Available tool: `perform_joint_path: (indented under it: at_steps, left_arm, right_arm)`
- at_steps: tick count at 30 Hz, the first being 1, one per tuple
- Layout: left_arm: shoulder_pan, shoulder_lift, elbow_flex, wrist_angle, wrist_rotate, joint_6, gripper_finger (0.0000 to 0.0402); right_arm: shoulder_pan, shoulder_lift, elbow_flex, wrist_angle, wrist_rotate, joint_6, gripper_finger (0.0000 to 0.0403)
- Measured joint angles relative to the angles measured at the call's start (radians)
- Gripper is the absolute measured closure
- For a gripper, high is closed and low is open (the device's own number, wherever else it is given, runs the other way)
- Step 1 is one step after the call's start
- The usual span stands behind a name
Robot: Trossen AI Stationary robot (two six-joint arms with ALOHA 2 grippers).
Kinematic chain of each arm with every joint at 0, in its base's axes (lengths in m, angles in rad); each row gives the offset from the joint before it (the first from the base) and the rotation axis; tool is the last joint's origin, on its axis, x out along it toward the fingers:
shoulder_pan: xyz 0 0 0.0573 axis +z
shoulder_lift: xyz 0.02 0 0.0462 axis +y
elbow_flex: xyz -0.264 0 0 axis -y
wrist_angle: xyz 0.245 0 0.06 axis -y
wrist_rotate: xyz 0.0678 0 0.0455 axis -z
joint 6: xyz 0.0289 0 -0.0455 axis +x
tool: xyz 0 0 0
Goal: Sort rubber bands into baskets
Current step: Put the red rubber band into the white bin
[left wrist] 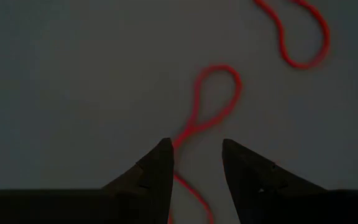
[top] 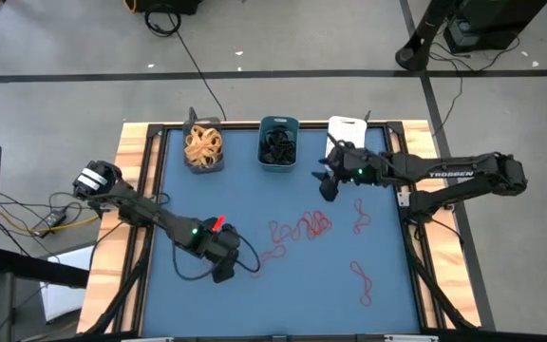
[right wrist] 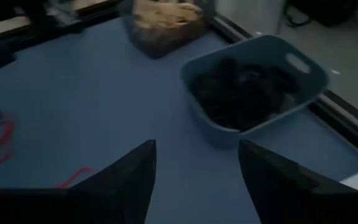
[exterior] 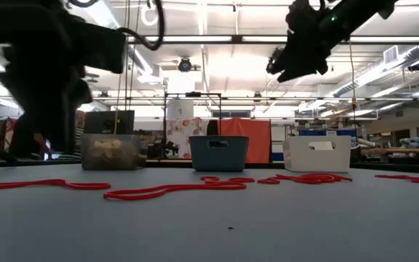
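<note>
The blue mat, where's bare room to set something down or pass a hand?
Bare: the mat between the tan-band basket, the left gripper and the red rubber bands; also the front strip between that gripper and the front right red band. Crowded: the centre-right red bands in front of the right gripper.

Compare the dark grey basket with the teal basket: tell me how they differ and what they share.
The dark grey basket holds tan rubber bands; the teal basket holds black rubber bands. The dark grey basket sits at the left end of the row; the teal basket sits in the middle, beside the white basket. Both are small, rectangular, upright and similar in size.
</note>
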Motion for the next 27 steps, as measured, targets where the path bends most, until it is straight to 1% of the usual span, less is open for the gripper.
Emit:
perform_joint_path:
  at_steps: [9, 13, 17, 22, 27]
  left_arm:
    - [-0.082, 0.0, -0.038, 0.004, -0.005, -0.011, 0.0259]
    - [-0.097, 0.0, -0.078, 0.01, -0.006, -0.011, 0.0259]
    - [-0.102, 0.0, -0.105, 0.015, -0.007, -0.03, 0.0259]
    - [-0.102, 0.0, -0.128, 0.063, 0.009, -0.032, 0.0259]
    - [-0.102, 0.0, -0.129, 0.064, 0.013, -0.033, 0.0259]
  right_arm:
    - [0.174, 0.005, 0.0, 0.002, 0.032, 0.075, 0.0165]
    - [0.234, 0.023, 0.0, 0.027, 0.081, 0.076, 0.0168]
    - [0.268, 0.058, 0.0, 0.049, 0.103, 0.074, 0.017]
    - [0.294, 0.113, 0.0, 0.068, 0.104, 0.074, 0.0169]
    - [0.308, 0.171, 0.0, 0.082, 0.103, 0.068, 0.0174]
